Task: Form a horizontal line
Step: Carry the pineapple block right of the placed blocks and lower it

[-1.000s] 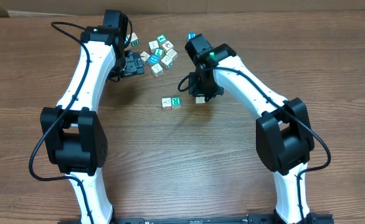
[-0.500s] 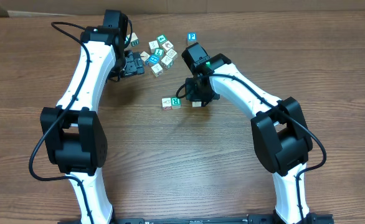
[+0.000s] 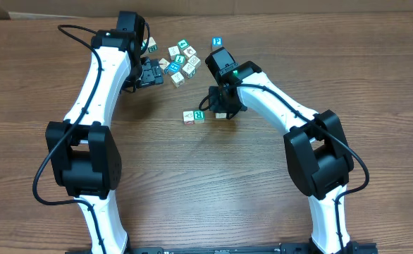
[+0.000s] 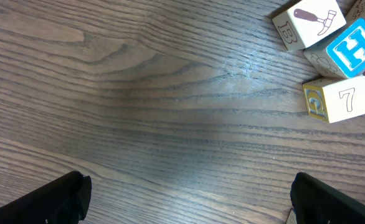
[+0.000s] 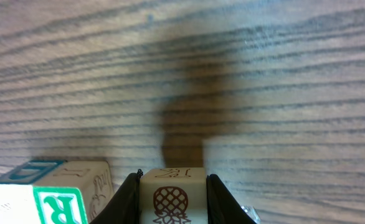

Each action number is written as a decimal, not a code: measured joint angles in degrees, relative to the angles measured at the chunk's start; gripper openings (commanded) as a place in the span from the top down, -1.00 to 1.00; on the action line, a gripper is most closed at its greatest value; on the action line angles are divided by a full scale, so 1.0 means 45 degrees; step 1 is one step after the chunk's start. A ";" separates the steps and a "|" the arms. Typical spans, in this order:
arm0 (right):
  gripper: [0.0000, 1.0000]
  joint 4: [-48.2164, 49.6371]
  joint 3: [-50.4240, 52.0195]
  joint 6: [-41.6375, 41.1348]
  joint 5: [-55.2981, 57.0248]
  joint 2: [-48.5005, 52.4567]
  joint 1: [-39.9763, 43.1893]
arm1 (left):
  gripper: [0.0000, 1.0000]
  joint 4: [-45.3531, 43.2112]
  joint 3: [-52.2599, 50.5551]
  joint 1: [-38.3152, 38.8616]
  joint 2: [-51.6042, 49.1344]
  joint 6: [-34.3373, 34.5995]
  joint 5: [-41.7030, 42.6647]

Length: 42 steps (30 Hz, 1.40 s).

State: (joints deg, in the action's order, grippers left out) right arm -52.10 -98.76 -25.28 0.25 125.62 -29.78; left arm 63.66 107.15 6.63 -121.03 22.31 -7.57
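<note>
While the overhead shot gives the layout, the right gripper (image 3: 222, 111) covers most of what it's carrying, so you only catch a sliver of pale cube under it. The right wrist view sorts that out: a tan cube with a brown pineapple-looking print (image 5: 172, 196) sits pinched between the two black fingers (image 5: 125, 198), jaws narrowed onto it, though the bottom of the cube is cut off by the frame edge. Just beside it to the left is the green "R" cube (image 5: 52, 196), also cropped, and I can't tell if the two touch. From above, the R cube pairs with a red-marked cube (image 3: 188, 117) mid-table (image 3: 213, 183), edge to edge.

The left gripper (image 4: 189, 196) is barely in shot, just two dark fingertips at the bottom corners, jaws spread wide over bare wood. A "7" cube (image 4: 337, 99), a blue "H" cube (image 4: 355, 50) and a hammer-picture cube (image 4: 307, 22) sit top right, partly clipped. The loose pile (image 3: 182, 60) is too small to read from overhead.
</note>
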 measured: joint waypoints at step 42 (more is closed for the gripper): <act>0.42 -0.0170 0.0000 -0.0010 -0.0010 0.0000 0.0000 | -0.99 0.0000 0.0000 0.0000 0.0000 0.0000 0.0000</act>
State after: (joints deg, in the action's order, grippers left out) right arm -52.86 -98.76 -25.32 0.21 125.62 -29.78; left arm 63.66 107.15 6.63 -121.03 22.31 -7.57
